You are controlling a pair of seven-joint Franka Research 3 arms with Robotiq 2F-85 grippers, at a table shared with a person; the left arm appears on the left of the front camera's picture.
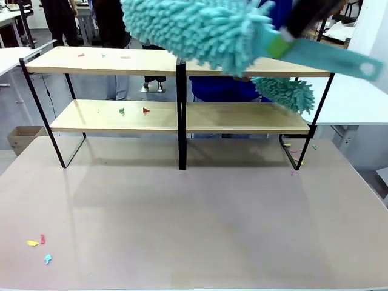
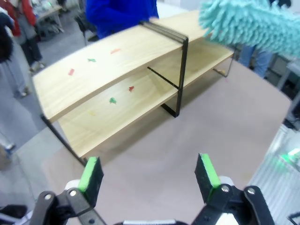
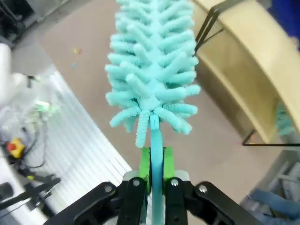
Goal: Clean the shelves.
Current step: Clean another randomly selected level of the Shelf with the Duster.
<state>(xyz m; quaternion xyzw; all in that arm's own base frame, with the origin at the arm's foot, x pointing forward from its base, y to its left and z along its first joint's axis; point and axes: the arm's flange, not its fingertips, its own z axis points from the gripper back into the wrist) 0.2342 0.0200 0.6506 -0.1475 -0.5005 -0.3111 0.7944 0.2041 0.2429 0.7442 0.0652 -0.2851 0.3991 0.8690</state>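
Note:
The shelves (image 1: pixel 121 118) stand across the far half of the table: two light-wood boards on a black frame with a centre post (image 1: pixel 181 115). Small red and green scraps (image 1: pixel 145 110) lie on both boards at the left. My right gripper (image 3: pixel 156 164) is shut on the handle of a fluffy turquoise duster (image 3: pixel 152 70). That duster (image 1: pixel 194 27) hangs high over the top board, with the right gripper (image 1: pixel 288 33) above the right half. My left gripper (image 2: pixel 147 176) is open and holds nothing, above the table in front of the shelves (image 2: pixel 117 61). The duster (image 2: pixel 248 21) also shows there.
A person in blue (image 1: pixel 221 88) stands behind the shelves, with a second turquoise duster (image 1: pixel 282 91) at the right end between the boards. Coloured scraps (image 1: pixel 36 244) lie on the brown table near left, and more by the frame's right foot (image 1: pixel 297 160). White tables flank both sides.

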